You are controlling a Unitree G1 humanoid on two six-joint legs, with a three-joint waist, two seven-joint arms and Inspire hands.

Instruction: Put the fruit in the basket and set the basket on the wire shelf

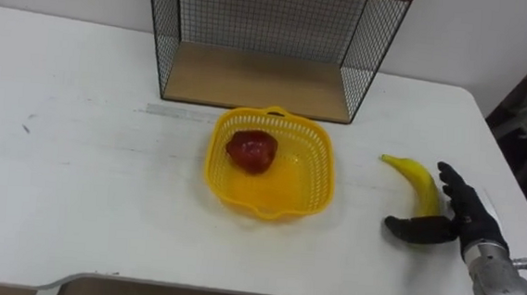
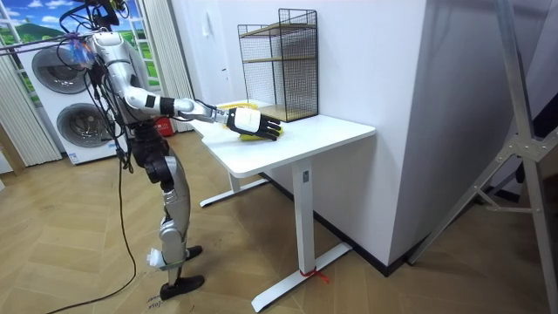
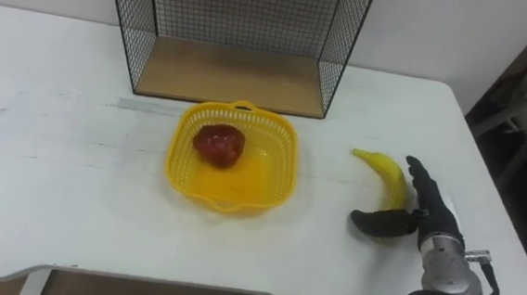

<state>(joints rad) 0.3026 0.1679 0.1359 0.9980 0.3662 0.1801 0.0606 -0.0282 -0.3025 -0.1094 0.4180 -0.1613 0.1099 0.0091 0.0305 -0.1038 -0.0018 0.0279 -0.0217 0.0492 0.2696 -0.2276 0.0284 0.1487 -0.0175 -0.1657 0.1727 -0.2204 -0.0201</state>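
Observation:
A yellow plastic basket [image 1: 323, 175] sits mid-table with a red apple [image 1: 251, 150] inside it. Right of the basket a banana [image 1: 417, 180] lies on the white table [image 1: 76, 172]. My right hand [image 1: 464, 214] rests at the banana's near end, open. Its straight fingers lie along the banana's right side and the thumb is spread out to the left below the banana's tip. The wire shelf [image 1: 259, 77] stands at the back of the table, just behind the basket, its wooden bottom board bare. In the room view I stand at the table's long front side with the right hand [image 2: 261, 127] stretched out over it.
The table's right edge runs close beside my right hand. The table's near edge [image 1: 188, 291] crosses the bottom of the view. In the room view washing machines [image 2: 61, 96] stand behind me and a wall rises behind the shelf [image 2: 279, 65].

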